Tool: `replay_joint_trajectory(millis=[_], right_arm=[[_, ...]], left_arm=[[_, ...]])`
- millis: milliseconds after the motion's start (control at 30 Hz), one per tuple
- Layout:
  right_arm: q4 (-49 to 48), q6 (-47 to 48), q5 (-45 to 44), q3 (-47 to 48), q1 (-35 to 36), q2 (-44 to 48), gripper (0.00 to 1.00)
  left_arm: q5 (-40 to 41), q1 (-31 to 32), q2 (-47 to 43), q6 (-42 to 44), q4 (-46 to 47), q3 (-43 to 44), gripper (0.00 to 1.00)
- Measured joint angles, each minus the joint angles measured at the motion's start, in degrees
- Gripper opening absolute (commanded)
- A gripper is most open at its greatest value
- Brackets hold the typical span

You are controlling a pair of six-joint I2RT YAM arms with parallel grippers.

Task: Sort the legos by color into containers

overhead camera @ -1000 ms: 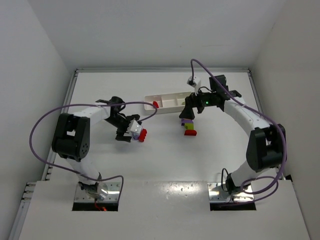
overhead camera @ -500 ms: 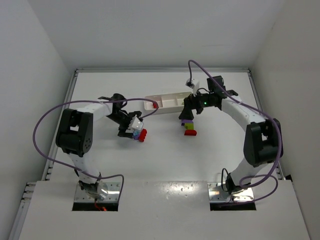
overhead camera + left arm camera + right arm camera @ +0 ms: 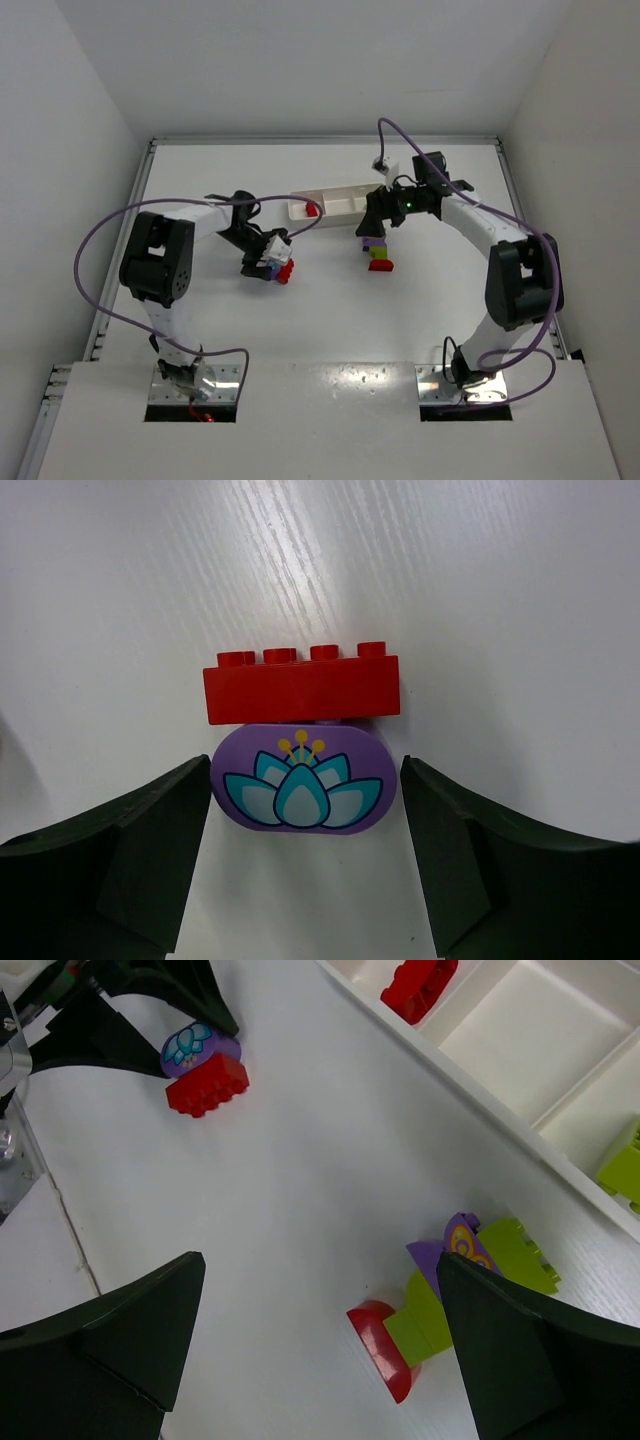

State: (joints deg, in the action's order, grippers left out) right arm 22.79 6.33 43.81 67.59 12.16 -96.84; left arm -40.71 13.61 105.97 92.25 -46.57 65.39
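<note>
My left claw (image 3: 305,772): low over the white tabletop (image 3: 520,590), jaws spread to either side of a purple rounded plastic piece printed with a lotus flower (image 3: 303,780). My black fingers (image 3: 120,870) stand just beside its two ends, and I cannot tell whether they touch it.
Left pair of legos: the purple rounded plastic piece is joined to a red rectangular plastic brick (image 3: 300,688) with four studs showing. From my left wrist the red brick lies just beyond the purple one. Both lie on the tabletop, in front of the tray's left end and apart from it.
My right claw (image 3: 320,1290): jaws at their widest with the red rounded piece and part of a yellow-green brick showing between them. From above, this claw (image 3: 375,224) hangs between the tray's right end and the mixed clump.
Mixed clump (image 3: 378,255): a red rounded piece (image 3: 383,1348), yellow-green bricks (image 3: 515,1255) and a purple piece with an orange print (image 3: 455,1243), all joined. It lies on the tabletop near the tray's long wall, outside the tray.
Long shallow white plastic tray (image 3: 470,1072): three square compartments in a row, set at the far middle of the tabletop.
Sorted so far: one red brick in the tray (image 3: 420,985) sits in the left end compartment. One yellow-green brick in the tray (image 3: 625,1165) sits two compartments along, cut off by the edge of my right wrist view.
</note>
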Motion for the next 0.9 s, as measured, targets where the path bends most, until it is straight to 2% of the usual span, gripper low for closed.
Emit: replay_joint_trajectory(millis=[167, 200, 300, 333, 433, 633, 900], right_arm=[[-1.66, -2.97, -0.81, -0.17, 0.0, -0.68, 1.0], [-2.1, -3.8, -1.18, -0.33, 0.0, -0.76, 1.0], [-3.76, -6.64, -1.84, -1.03, 0.0, -0.85, 1.0], [-4.39, -7.78, -1.99, -1.22, 0.0, -0.96, 1.0], [-6.67, -11.69, -2.62, -1.86, 0.0, -1.4, 1.0], [-10.67, -18.67, 0.44, -3.17, 0.61, -2.05, 1.0], [-15.17, -26.67, 6.08, -3.26, 5.62, -4.48, 1.0]], left_arm=[[0.15, 0.59, 2.05, -2.08, -0.07, 1.88, 0.61], [0.2, 0.76, 2.05, -2.36, 0.04, 2.05, 0.52], [0.2, 1.01, 2.08, -3.32, -0.07, 2.71, 0.4], [0.17, 1.03, 2.08, -3.54, -0.02, 2.82, 0.32], [-0.59, 0.9, 2.08, -4.52, -0.04, 2.93, 0.17], [-5.73, 0.22, 0.17, -12.46, 1.11, 3.23, 0.17], [-11.02, 1.01, -9.49, -27.47, 7.91, 3.91, 0.17]])
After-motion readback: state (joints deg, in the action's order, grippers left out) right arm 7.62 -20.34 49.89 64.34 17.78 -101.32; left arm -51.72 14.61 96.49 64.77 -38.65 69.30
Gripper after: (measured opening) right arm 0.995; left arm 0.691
